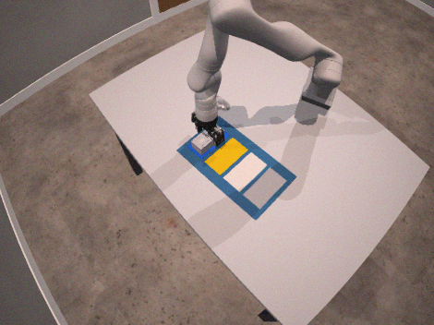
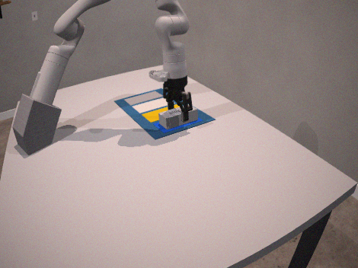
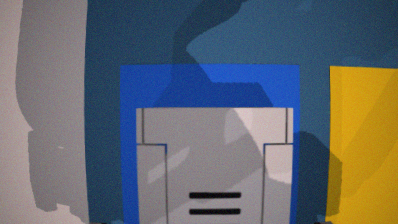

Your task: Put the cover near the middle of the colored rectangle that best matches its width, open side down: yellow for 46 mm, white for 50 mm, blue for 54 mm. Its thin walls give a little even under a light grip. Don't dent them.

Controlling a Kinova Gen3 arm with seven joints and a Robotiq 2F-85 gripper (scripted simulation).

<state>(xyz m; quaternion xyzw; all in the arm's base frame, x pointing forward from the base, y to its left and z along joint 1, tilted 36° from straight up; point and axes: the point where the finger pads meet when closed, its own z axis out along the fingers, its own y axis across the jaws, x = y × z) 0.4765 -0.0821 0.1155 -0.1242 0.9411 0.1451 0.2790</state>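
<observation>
The cover [image 1: 201, 143] [image 2: 167, 119] [image 3: 215, 165] is a light grey box with dark slots on top. It lies flat, closed face up, on the blue rectangle [image 1: 201, 155] [image 3: 250, 72]. In the wrist view blue shows along both its long sides and beyond its far end; its near end is out of view. No dent shows. My gripper [image 1: 209, 137] [image 2: 177, 113] is open, its fingers low on either side of the cover. In the wrist view only dark bits of the fingertips show at the bottom edge, apart from the cover's walls. The open underside is hidden.
The yellow rectangle [image 1: 226, 156] [image 2: 149, 116] [image 3: 370, 125] lies beside the blue one, then the white rectangle [image 1: 245, 172] and a grey rectangle [image 1: 264, 189] [image 2: 142, 97]. All lie on a dark blue mat [image 1: 287, 176] [image 2: 152, 134] [image 3: 125, 30] on the pale table [image 1: 342, 209] [image 2: 171, 195].
</observation>
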